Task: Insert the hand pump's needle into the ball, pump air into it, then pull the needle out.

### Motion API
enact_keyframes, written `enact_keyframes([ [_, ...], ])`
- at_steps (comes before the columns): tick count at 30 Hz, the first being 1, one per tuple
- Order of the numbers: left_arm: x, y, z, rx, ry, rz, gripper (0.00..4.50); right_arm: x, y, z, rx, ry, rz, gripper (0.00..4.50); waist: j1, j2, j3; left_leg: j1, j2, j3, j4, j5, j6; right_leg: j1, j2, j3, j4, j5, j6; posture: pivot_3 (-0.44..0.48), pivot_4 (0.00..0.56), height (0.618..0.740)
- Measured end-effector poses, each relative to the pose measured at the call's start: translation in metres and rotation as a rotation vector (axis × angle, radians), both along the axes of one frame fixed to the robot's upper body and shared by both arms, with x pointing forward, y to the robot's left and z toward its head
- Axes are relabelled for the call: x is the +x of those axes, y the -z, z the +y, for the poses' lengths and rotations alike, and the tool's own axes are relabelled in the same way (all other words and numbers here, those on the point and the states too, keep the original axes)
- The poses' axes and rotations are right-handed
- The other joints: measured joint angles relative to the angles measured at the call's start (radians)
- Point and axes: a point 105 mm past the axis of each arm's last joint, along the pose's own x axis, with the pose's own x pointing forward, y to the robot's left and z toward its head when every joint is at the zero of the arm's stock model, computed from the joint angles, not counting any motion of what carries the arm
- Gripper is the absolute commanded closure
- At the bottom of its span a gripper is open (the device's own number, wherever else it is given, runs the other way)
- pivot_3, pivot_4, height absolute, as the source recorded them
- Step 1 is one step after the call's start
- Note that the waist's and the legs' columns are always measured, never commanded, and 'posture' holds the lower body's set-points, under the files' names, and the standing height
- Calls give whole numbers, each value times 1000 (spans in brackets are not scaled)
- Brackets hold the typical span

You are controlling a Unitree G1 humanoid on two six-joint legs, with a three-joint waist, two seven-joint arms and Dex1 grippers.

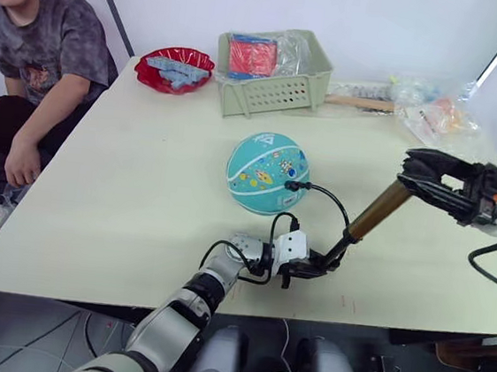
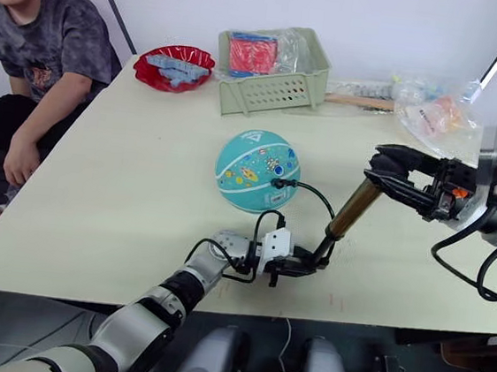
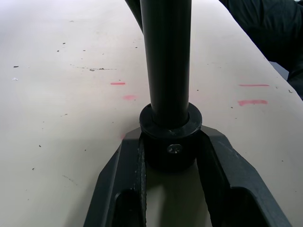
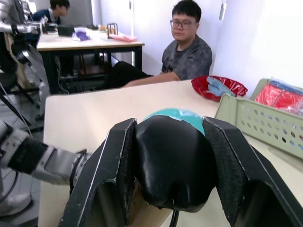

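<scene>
The teal ball (image 1: 268,173) rests mid-table. The hand pump (image 1: 377,210) slants up to the right beside it, its bronze barrel between both grippers. My left gripper (image 1: 318,266) is shut on the pump's black lower end (image 3: 170,142), close to the table's near edge. My right gripper (image 1: 420,173) is shut on the black handle (image 4: 173,161) at the upper end. A thin black hose (image 1: 335,204) arcs from the pump's bottom to the needle fitting (image 1: 294,186), which touches the ball's right side. The metal pin itself is hidden.
A green basket (image 1: 272,86) with packets stands at the back, a red bowl (image 1: 174,67) to its left, and plastic bags (image 1: 434,112) at the back right. A person (image 1: 32,48) sits at the table's left side.
</scene>
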Motion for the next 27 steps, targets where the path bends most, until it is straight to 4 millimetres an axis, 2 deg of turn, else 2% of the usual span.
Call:
enact_keyframes([
  [4, -1, 2, 1, 7, -1, 2, 3430, 1, 33, 8, -40, 5, 25, 2814, 0, -6, -8, 1, 0, 0, -1, 0, 0, 0, 0, 0, 0, -2, -3, 0, 150, 738],
  [8, -1, 2, 1, 8, -3, 2, 3430, 2, 51, 12, -45, 10, 49, 2814, 0, -8, -10, 1, 0, 0, -1, 0, 0, 0, 0, 0, 0, -2, -3, 0, 150, 738],
  [9, -1, 2, 1, 7, -3, 1, 3430, 3, 64, 14, -63, 17, 67, 2814, 0, -8, -11, 1, 0, -1, -1, 0, 0, 0, 0, -1, 0, -2, -4, 0, 150, 738],
  [14, -1, 2, 0, 6, -2, 1, 3430, 2, 89, 18, -97, 24, 93, 2814, 1, -8, -12, 1, 0, -1, -1, 0, 0, 1, 0, -1, 0, -2, -4, 0, 150, 738],
  [20, -1, 2, -1, 6, -2, 2, 3430, 2, 91, 19, -90, 28, 84, 2814, 1, -8, -11, 1, 0, -1, -1, 0, 0, 1, 0, -1, 0, -2, -4, 0, 150, 738],
  [27, 0, -1, -3, -6, 3, 1, 3430, 6, 76, 11, -58, 46, 123, 2814, 3, -5, -6, -1, -1, -1, -1, 0, 0, 0, -1, -1, 0, -2, -4, 0, 150, 738],
])
